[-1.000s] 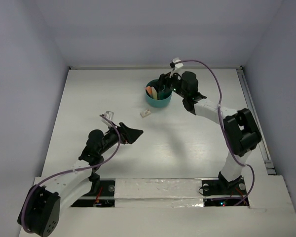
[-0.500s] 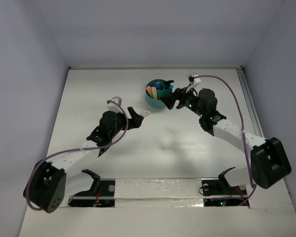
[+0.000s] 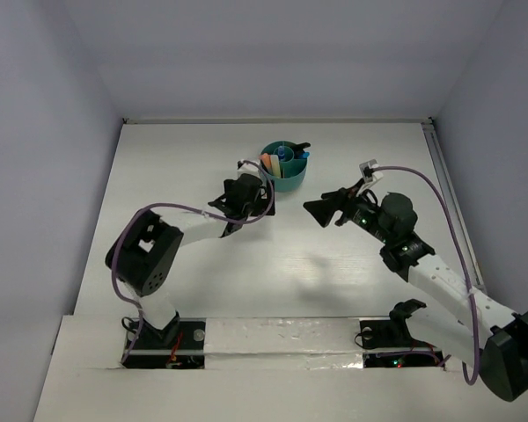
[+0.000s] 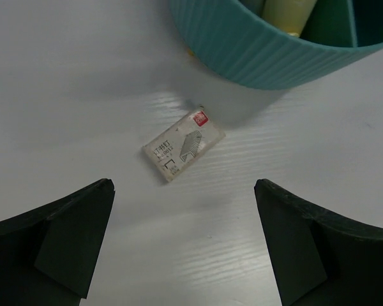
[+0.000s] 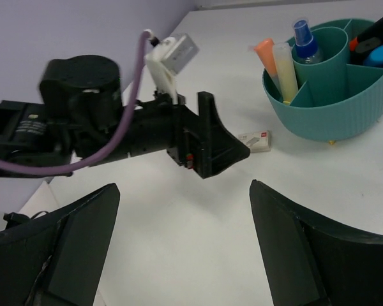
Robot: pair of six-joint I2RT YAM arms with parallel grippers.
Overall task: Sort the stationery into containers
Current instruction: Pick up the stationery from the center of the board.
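The left gripper [image 4: 184, 191] hangs spread wide and empty over the table, its 2 fingers flanking a small white box [image 4: 184, 145]. The box lies flat just ahead of them, beside the wall of the teal cup [image 4: 262, 57] but apart from it. Its long axis runs diagonally to the line between the fingers, so a wrist turn looks needed before closing. The right gripper [image 3: 321, 209], also spread and empty, stands well off, leaving the left arm nearer.

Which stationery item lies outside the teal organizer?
The small white printed box, flat on the table beside the teal organizer, ahead of the open left claw; every other item stands inside its cells.
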